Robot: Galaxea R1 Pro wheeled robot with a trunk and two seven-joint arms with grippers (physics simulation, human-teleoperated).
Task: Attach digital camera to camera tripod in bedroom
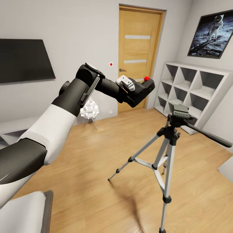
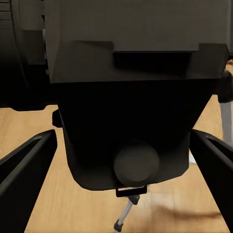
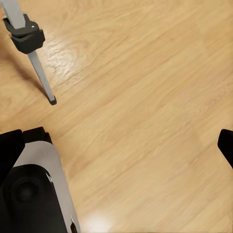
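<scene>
A wooden door (image 1: 139, 58) with three pale panels stands in the far grey wall. A dark screen (image 1: 24, 60) hangs to its left, a white cube shelf (image 1: 194, 92) sits on its right beneath an astronaut poster (image 1: 212, 34), and a small white ornament (image 1: 89, 110) rests on the plank floor (image 1: 81, 168).

No legible text, brand, number or sign appears anywhere in these views: the digital camera (image 1: 142, 89) held in the left gripper (image 1: 137, 92) bears no readable lettering, and the astronaut poster (image 1: 212, 34), up and to the right of that gripper, carries no caption.
</scene>
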